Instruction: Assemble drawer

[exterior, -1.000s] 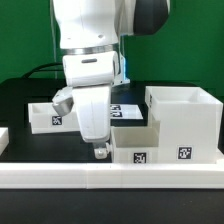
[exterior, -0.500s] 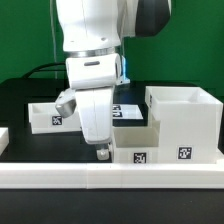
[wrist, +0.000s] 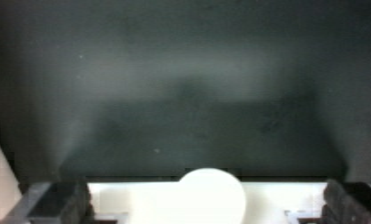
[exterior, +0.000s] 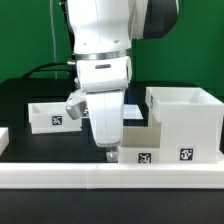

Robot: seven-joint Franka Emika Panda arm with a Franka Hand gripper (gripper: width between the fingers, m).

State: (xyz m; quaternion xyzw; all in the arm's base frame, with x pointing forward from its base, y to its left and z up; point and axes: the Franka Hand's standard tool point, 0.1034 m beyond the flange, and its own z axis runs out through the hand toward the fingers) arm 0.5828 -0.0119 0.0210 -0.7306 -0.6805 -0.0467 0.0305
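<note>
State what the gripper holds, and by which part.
Nothing: the gripper is open, its fingers apart either side of the knob of the small tray.

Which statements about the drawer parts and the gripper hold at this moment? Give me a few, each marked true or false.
1. The large shell stands at the exterior view's right, its opening upward. True.
2. The gripper is shut on a knob. False: in the wrist view its fingers stand wide apart, with the knob between them and clear of both.
3. One tray lies alone at the exterior view's left. True.
4. Both trays sit inside the shell. False: that tray and the second tray, which is beside the shell, rest on the table.
</note>
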